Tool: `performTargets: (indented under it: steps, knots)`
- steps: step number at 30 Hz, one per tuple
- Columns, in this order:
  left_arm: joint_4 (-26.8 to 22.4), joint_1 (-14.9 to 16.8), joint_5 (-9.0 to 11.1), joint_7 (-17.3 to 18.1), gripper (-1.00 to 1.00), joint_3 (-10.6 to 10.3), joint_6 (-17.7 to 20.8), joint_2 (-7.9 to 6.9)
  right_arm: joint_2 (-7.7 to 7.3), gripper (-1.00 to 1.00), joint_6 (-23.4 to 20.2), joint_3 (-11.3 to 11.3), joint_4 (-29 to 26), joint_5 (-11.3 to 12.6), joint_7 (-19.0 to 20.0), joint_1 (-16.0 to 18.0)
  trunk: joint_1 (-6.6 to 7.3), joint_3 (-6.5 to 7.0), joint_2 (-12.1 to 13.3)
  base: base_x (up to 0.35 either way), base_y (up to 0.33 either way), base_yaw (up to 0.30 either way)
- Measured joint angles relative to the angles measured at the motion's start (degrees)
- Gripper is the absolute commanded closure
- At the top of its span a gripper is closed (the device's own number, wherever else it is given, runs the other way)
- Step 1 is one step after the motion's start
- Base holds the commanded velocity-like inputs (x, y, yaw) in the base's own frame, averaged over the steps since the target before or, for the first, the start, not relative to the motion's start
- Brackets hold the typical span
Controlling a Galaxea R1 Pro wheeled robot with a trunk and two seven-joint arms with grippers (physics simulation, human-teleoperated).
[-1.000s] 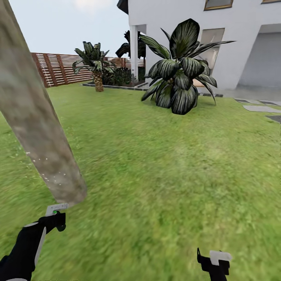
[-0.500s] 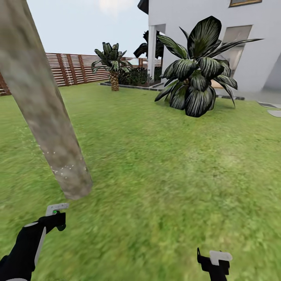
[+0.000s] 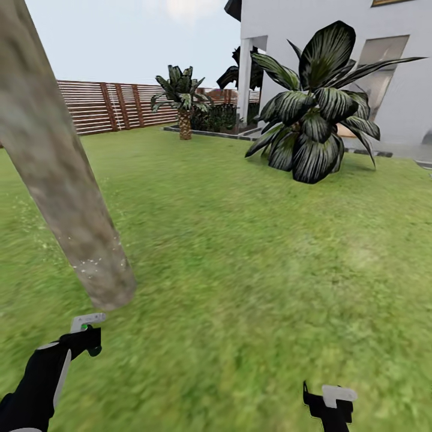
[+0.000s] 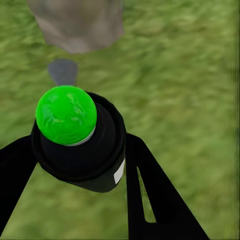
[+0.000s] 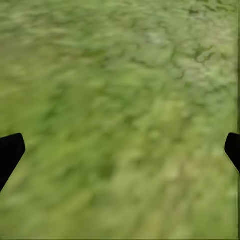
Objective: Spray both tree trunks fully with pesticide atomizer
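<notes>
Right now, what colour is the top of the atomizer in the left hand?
Bright green, on a black body; the atomizer shows best in the left wrist view.

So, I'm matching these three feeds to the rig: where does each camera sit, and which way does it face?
Head view: on the robot's head, looking forward and down over the lawn toward the tree trunk and house; left gripper and right gripper show.
Left wrist view: on the left arm, looking along the fingers clamping the atomizer.
Right wrist view: on the right arm, facing grass between open fingertips.
The head and left wrist views share the trunk and atomizer.
</notes>
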State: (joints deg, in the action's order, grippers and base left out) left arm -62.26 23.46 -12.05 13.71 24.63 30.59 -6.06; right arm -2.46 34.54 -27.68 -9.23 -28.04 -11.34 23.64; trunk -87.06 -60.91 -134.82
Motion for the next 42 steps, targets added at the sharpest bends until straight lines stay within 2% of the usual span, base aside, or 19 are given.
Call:
performTargets:
  steps: [13,20,42]
  knots:
    - [-0.09,0.00,0.09,0.00,1.00,0.06,0.00,0.00,0.00,-1.00,-0.01,0.00,0.00,0.00,0.00,0.00,0.00,0.00,0.00,0.244,-0.192,0.248]
    - [-0.03,0.00,0.09,0.00,1.00,0.06,0.00,0.00,0.00,-1.00,0.00,0.00,0.00,0.00,0.00,0.00,0.00,0.00,0.00,0.264,-0.174,0.029]
    - [0.11,0.00,-0.08,0.00,1.00,-0.11,0.08,0.11,0.00,-1.00,0.00,0.00,0.00,0.00,0.00,0.00,0.00,0.00,0.00,0.156,-0.238,0.210]
